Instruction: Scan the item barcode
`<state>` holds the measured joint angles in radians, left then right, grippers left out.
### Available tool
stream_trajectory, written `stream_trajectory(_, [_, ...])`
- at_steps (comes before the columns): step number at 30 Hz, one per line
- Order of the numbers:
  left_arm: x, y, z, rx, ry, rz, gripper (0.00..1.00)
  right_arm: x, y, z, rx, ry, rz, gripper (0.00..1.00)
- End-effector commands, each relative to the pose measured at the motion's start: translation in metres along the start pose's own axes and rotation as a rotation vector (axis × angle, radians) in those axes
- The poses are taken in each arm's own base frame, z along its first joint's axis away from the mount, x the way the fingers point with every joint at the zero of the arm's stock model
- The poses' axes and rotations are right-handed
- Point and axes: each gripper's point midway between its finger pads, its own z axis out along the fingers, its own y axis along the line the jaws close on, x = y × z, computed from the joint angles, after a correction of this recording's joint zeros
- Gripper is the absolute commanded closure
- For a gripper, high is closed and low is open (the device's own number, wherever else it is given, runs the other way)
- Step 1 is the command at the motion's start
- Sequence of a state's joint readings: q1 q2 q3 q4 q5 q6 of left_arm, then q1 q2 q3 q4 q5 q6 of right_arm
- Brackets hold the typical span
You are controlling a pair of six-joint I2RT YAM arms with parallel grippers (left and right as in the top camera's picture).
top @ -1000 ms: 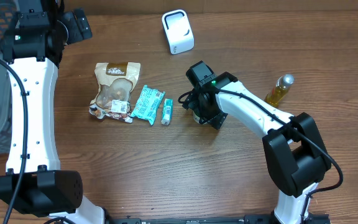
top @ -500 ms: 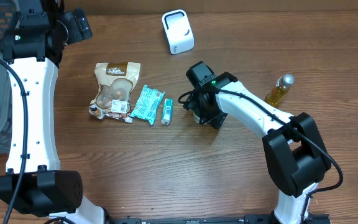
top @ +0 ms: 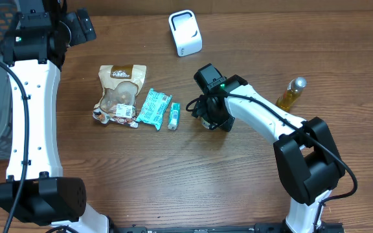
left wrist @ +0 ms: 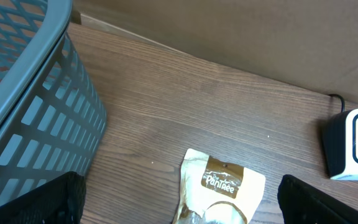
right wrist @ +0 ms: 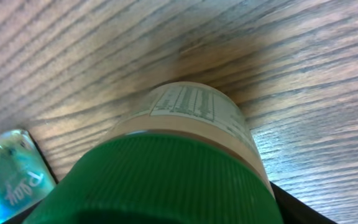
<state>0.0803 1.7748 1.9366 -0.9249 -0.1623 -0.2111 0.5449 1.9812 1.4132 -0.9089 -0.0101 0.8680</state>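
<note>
A jar with a green ribbed lid [right wrist: 160, 180] and a printed label [right wrist: 191, 102] fills the right wrist view and stands on the wood table. My right gripper [top: 208, 115] is down over it, a finger on either side of the lid. Its right finger [right wrist: 309, 208] lies close against the lid, and contact is unclear. In the overhead view the gripper hides the jar. The white barcode scanner [top: 185, 32] stands at the back of the table, also visible in the left wrist view [left wrist: 353, 144]. My left gripper [left wrist: 185, 205] hangs open high at the back left, holding nothing.
A Pantree snack pouch [top: 120, 90], a teal packet [top: 154, 107] and a small tube [top: 173, 116] lie left of the right gripper. A yellow oil bottle [top: 291, 93] stands at the right. A grey mesh basket [left wrist: 23, 93] stands at the far left.
My right gripper's fingers have drawn inward around the jar. The left arm and the other items have not moved.
</note>
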Motion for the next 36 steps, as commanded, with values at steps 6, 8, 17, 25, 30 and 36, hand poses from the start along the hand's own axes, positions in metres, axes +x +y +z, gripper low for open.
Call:
stream_trajectory(6, [-0.003,0.004,0.000,-0.014,-0.008,-0.017,0.00,0.000,-0.001,-0.011,0.002,-0.020,-0.278,0.31])
stream_trajectory(8, [-0.003,0.004,0.000,-0.014,-0.008,-0.017,0.01,0.000,-0.001,-0.011,0.001,-0.020,-0.280,0.31])
stream_trajectory(17, [-0.003,0.004,0.000,-0.014,-0.008,-0.017,0.01,-0.001,0.000,-0.012,-0.003,-0.026,-0.350,0.36])
stream_trajectory(25, [-0.003,0.003,0.000,-0.014,-0.008,-0.017,0.00,-0.005,0.006,-0.019,-0.013,-0.036,-0.350,0.38])
stream_trajectory(30, [-0.003,0.004,0.000,-0.014,-0.008,-0.017,0.00,-0.015,0.022,-0.035,-0.051,-0.071,-0.418,0.43])
stream_trajectory(36, [-0.003,0.004,0.000,-0.014,-0.008,-0.017,0.01,-0.009,0.020,-0.035,-0.037,-0.056,-0.588,0.46])
